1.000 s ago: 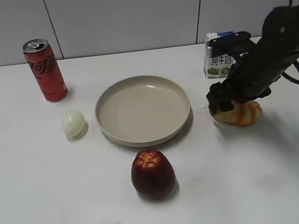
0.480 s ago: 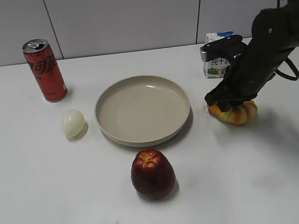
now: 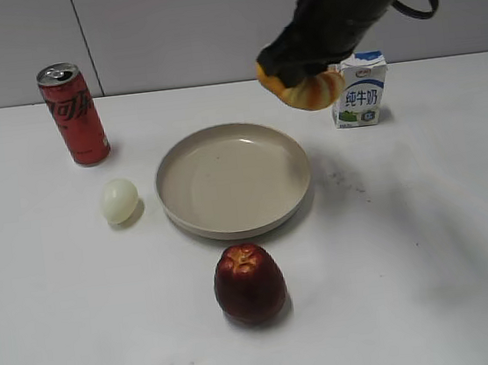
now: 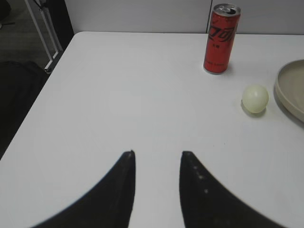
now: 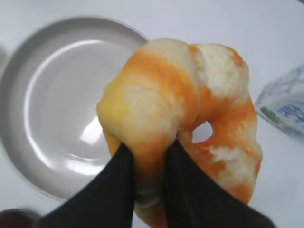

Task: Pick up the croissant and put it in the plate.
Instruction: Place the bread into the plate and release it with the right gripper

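The right end effector (image 3: pixel 302 74) is clamped on the orange-and-pale-yellow striped, lobed croissant (image 3: pixel 311 88), held in the air above the white bench (image 3: pixel 427 241), near the far right rim of the round shallow beige plate (image 3: pixel 233 180). The right wrist view shows what the exterior view hides: 2 black fingers (image 5: pixel 118 180) pinching a lobe of the croissant (image 5: pixel 190 118), with the plate (image 5: pixel 52 109) below and left. The left wrist view alone shows the left end effector (image 4: pixel 156 166), its fingers apart, holding nothing, well short of the red drink can (image 4: pixel 220 39) and small pale egg (image 4: pixel 255 98).
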